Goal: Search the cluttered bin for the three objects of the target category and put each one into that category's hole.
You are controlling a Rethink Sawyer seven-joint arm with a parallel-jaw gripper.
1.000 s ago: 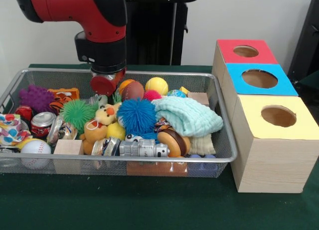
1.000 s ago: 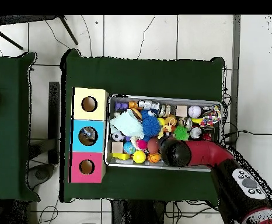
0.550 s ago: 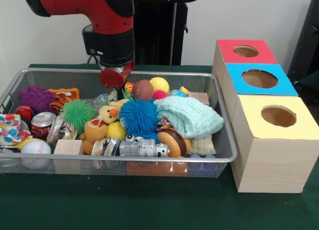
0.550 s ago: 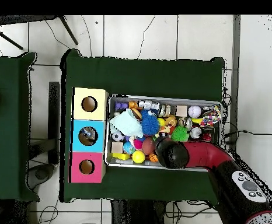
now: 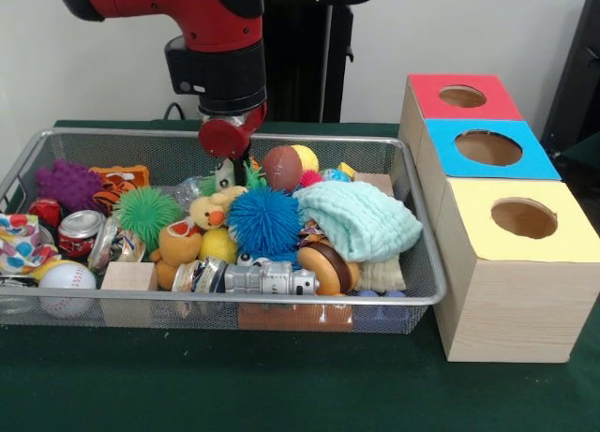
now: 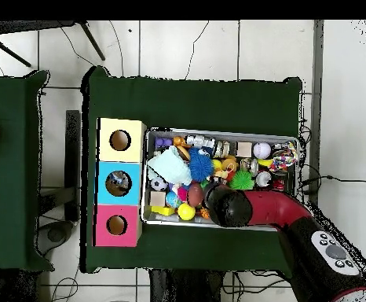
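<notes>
A wire mesh bin point(image 5: 281, 305) crammed with toys is seen on the green tabletop point(image 5: 234, 385). A brown football point(image 5: 281, 167) lies at the far side of the bin, touching a yellow ball point(image 5: 304, 156) at its 2 o'clock. A blue spiky ball point(image 5: 264, 220) sits just in front of the football, at its 7 o'clock, and a green spiky ball point(image 5: 146, 213) lies well off at 9 o'clock from the blue one. A white baseball point(image 5: 66, 276) rests in the near corner, at 8 o'clock from the green ball.

The tool point(image 5: 228, 138) reaches down into the bin, among the toys, at 10 o'clock from the football and apart from it. Whether it is spread or pressed together cannot be told.

Beside the bin, at its 3 o'clock, 3 wooden boxes are lined up, topped by a red hole point(image 5: 462, 96), a blue hole point(image 5: 487, 147) and a yellow hole point(image 5: 524, 217).
</notes>
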